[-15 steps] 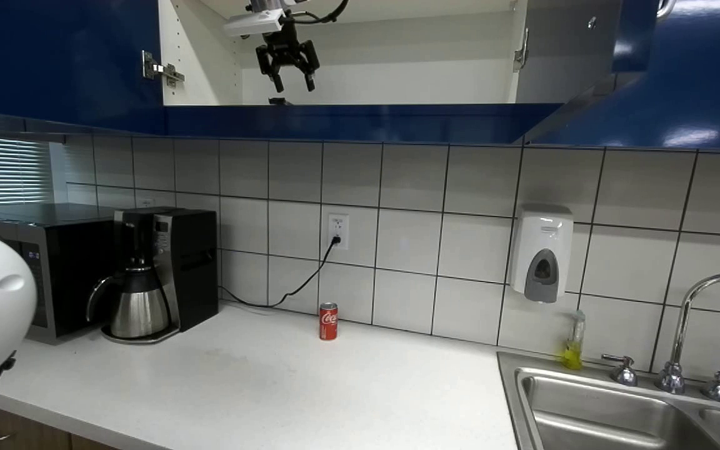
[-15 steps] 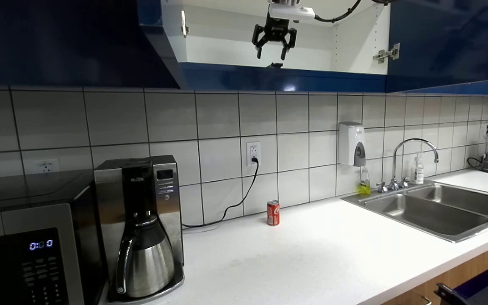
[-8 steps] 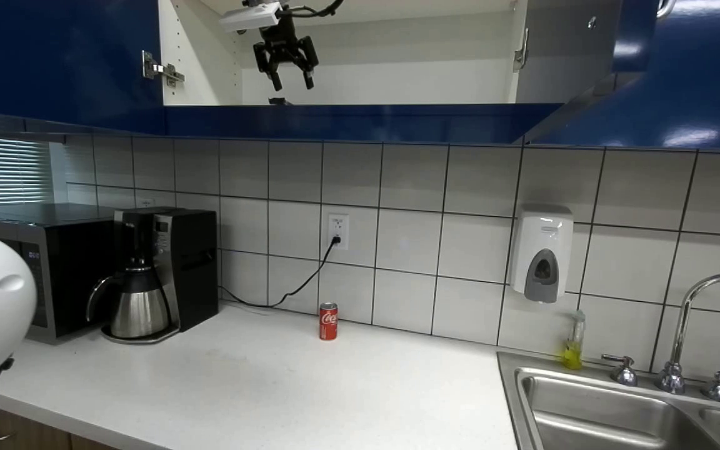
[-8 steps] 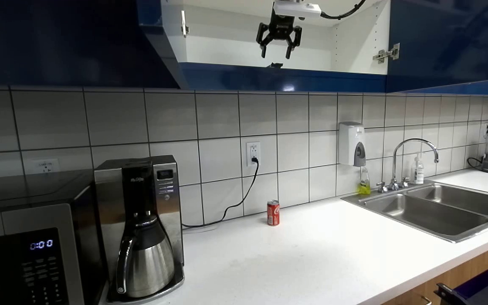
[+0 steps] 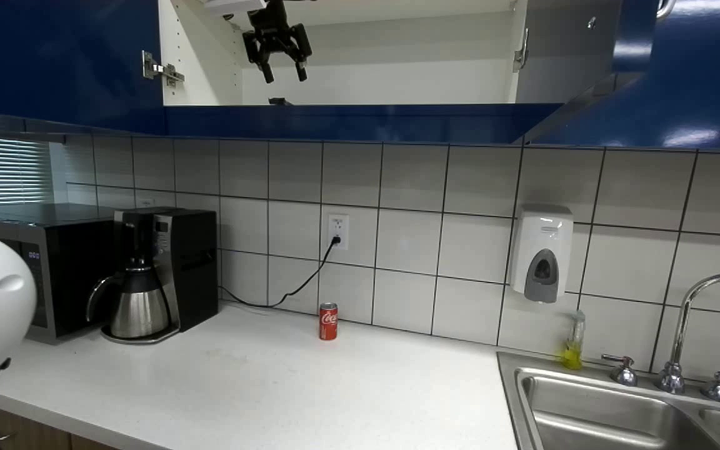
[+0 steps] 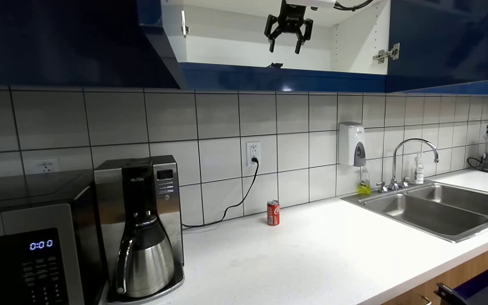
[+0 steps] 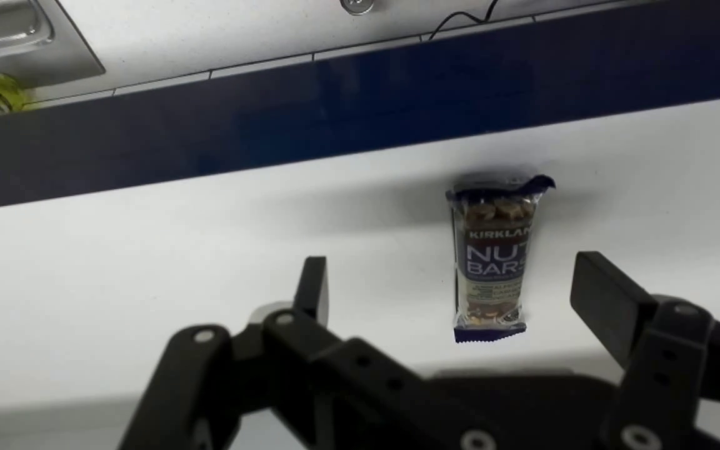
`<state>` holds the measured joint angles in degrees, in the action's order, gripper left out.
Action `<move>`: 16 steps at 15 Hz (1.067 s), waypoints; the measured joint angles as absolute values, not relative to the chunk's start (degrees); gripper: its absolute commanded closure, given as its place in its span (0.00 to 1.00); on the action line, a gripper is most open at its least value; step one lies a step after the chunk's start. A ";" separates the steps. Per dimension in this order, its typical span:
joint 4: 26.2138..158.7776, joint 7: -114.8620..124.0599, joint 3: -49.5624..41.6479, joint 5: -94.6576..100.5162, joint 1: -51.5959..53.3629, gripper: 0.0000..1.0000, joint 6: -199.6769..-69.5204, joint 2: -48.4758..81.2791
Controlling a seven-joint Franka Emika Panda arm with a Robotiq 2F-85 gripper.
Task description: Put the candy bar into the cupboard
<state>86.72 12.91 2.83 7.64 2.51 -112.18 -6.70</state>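
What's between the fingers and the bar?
Only open space. In the wrist view, white cupboard floor shows between the fingers and the bar on either side; in both exterior views, a gap shows above the bar.

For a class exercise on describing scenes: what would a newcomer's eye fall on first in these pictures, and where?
Probably the cupboard, glossy blue outside and white inside, open above the counter. The black gripper hangs there with open jaws, above the wrapped candy bar lying inside. Then the small red can, bright against the white counter, stands upright near the tiled wall.
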 measured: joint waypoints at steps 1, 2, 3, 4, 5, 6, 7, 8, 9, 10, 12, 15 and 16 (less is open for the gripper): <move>88.07 12.90 2.75 7.45 2.51 0.00 -112.18 -8.00; 89.59 12.87 2.64 7.21 2.51 0.00 -112.18 -9.48; 91.07 12.83 2.54 6.95 2.51 0.00 -112.13 -10.94; 92.55 12.82 2.47 6.80 2.51 0.00 -112.05 -12.39; 94.17 12.82 2.39 6.74 2.50 0.00 -111.98 -13.94; 95.86 12.79 2.34 6.71 2.50 0.00 -111.84 -15.48; 97.72 12.70 2.31 6.58 2.50 0.00 -111.63 -17.13; 99.52 12.55 2.28 6.45 2.50 0.00 -111.38 -18.68; 101.42 12.36 2.25 6.32 2.50 0.00 -111.04 -20.26; 103.36 12.11 2.19 6.06 2.50 0.00 -110.70 -21.84; 107.41 11.70 2.01 5.68 2.50 0.00 -109.88 -25.03; 113.79 10.72 1.58 5.52 2.50 0.00 -109.27 -29.47; 116.12 10.19 1.46 5.38 2.50 0.00 -109.27 -30.85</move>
